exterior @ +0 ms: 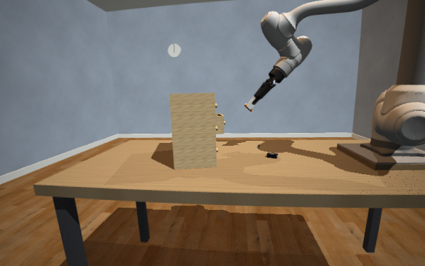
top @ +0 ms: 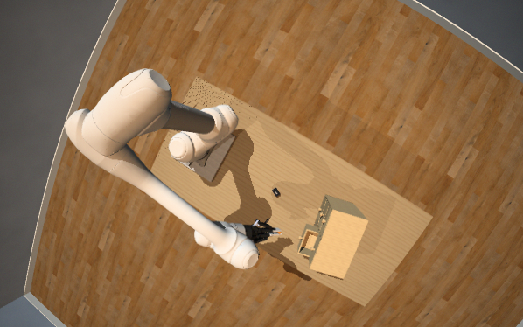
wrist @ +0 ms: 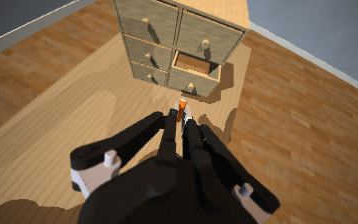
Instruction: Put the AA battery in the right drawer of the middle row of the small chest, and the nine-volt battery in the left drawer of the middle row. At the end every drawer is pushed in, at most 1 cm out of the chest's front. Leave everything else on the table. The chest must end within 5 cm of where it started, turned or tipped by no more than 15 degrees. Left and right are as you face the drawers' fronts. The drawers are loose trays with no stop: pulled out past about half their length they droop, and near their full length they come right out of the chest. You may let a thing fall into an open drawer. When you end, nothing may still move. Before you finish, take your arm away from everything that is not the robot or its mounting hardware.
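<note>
A plain room holding a robot arm bolted beside a chest on a desk, lab-like.

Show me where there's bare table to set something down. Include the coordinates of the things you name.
Try behind the chest (top: 347, 240) (exterior: 194, 131) (wrist: 226, 11), out to the table's far end, or between the black block (top: 276, 192) (exterior: 272, 155) and the arm's base plate (top: 223, 163) (exterior: 353, 152). It is crowded before the chest: the pulled-out drawer (top: 301, 243) (exterior: 220, 125) (wrist: 181, 82) juts toward the raised hand (top: 279, 233) (exterior: 249, 107) (wrist: 180, 109).
</note>
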